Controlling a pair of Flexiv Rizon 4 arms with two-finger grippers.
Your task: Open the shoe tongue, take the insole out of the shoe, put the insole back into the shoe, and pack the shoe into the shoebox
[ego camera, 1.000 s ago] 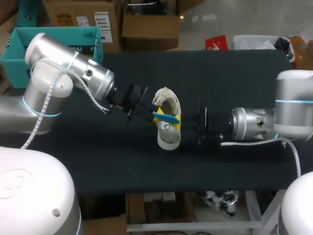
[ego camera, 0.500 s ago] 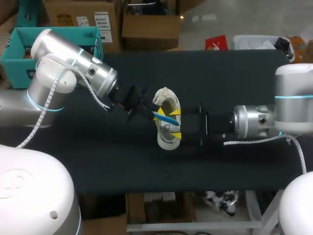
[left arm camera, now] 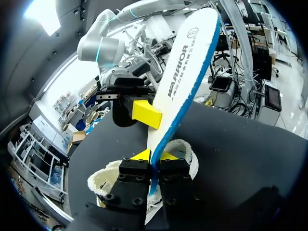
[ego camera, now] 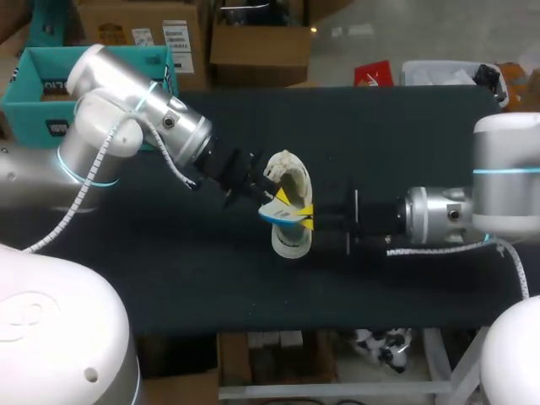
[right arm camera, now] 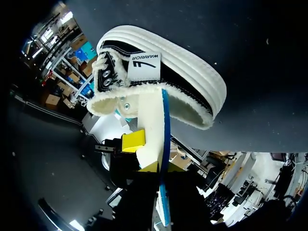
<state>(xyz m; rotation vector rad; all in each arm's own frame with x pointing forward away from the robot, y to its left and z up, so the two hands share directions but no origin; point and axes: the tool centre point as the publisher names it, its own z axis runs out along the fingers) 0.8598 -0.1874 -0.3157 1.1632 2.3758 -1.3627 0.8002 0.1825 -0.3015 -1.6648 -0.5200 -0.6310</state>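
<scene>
A black shoe (ego camera: pixel 290 242) with a white fleecy lining and white sole lies on the dark table, its opening facing up. A white insole (ego camera: pixel 273 216) with a blue edge sticks out of that opening. My left gripper (ego camera: pixel 279 197) comes in from the left and is shut on one end of the insole (left arm camera: pixel 185 72), which runs up and away between its fingers. From the right, my right gripper (ego camera: pixel 305 213) is shut on the insole (right arm camera: pixel 153 120) too, its yellow fingertip (left arm camera: pixel 146 112) pressed flat on the insole's face. The shoe (right arm camera: pixel 185 65) lies just ahead of it.
A teal open box (ego camera: pixel 35 78) stands at the table's far left, behind my left arm. The dark tabletop (ego camera: pixel 405 135) stretches bare on both sides of the shoe.
My right gripper moved in toward the shoe, opened, then shut on the insole. The left arm swung slightly and the insole tilted flatter across the shoe's opening.
</scene>
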